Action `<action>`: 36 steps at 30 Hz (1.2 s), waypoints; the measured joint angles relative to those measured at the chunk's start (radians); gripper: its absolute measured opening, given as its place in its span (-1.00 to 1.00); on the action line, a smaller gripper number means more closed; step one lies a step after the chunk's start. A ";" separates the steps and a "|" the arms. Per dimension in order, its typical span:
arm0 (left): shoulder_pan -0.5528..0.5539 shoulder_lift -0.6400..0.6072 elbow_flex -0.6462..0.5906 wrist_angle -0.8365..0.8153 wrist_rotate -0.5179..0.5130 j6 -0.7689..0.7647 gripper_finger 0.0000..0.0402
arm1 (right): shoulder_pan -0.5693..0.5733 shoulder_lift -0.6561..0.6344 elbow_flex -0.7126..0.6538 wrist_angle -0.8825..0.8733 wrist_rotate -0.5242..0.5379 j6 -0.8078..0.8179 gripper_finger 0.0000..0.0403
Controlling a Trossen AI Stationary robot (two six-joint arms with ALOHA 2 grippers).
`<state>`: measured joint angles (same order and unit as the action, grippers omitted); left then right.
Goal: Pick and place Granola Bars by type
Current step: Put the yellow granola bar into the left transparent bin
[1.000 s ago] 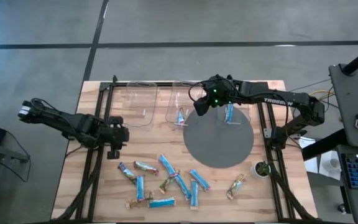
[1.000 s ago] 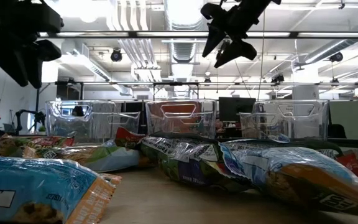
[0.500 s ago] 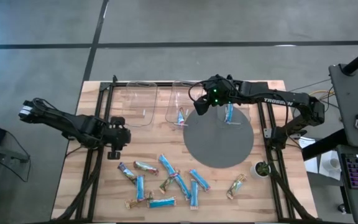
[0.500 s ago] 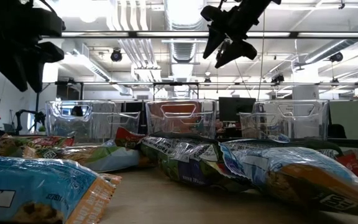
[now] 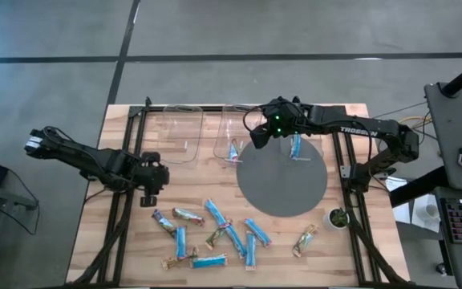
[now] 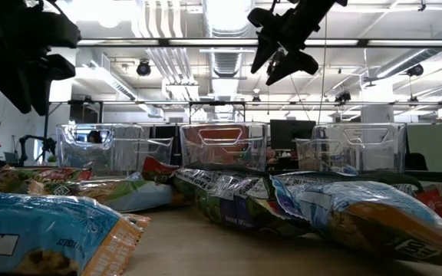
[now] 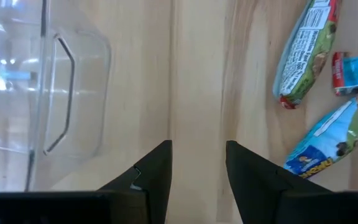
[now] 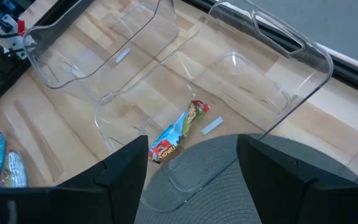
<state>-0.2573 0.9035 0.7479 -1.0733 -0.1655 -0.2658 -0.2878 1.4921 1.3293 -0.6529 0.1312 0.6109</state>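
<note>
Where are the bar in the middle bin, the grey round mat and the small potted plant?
bar in the middle bin [image 8: 178, 139], right wrist view, middle of its wrapper.
grey round mat [image 5: 283, 186], high view, its bare centre.
small potted plant [image 5: 336, 217], high view, its top.

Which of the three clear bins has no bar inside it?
The left bin, nearest the left gripper, is empty; the middle bin and right bin each hold a bar.

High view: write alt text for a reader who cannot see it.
About a dozen wrapped granola bars lie scattered on the near half of a wooden table. The right gripper, open and empty, hovers by clear plastic bins holding two blue bars. The left gripper, open, hangs above the scattered bars.
</note>
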 joint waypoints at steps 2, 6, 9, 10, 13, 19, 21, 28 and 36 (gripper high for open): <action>-0.002 0.000 0.001 0.000 0.007 -0.023 -0.34 | 0.000 0.000 0.000 0.000 -0.001 0.020 0.17; -0.009 -0.003 0.005 0.000 0.010 -0.044 -0.34 | 0.012 0.000 0.000 0.001 -0.001 0.046 0.17; -0.018 -0.007 0.005 0.000 0.011 -0.051 -0.34 | 0.037 0.000 0.000 0.005 -0.001 0.077 0.17; -0.022 -0.009 0.004 0.000 0.011 -0.056 -0.34 | 0.048 0.000 0.000 0.005 -0.001 0.087 0.17; -0.032 -0.012 0.003 0.003 0.011 -0.063 -0.34 | 0.081 0.000 0.000 0.005 -0.001 0.112 0.17; -0.039 -0.011 0.002 0.078 0.010 -0.077 -0.34 | 0.147 0.000 0.000 0.006 -0.001 0.205 0.17; -0.040 -0.011 0.002 0.108 0.010 -0.088 -0.34 | 0.171 0.000 0.000 0.005 -0.001 0.219 0.17; -0.115 -0.011 0.019 0.133 0.015 -0.338 -0.34 | 0.240 0.000 -0.004 0.004 0.000 0.206 0.17; -0.348 0.078 0.065 0.150 -0.072 -0.604 -0.34 | 0.295 0.000 -0.004 -0.041 0.001 0.140 0.17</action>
<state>-0.6055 0.9818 0.8127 -0.9232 -0.2375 -0.8699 0.0068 1.4921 1.3254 -0.6940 0.1323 0.7507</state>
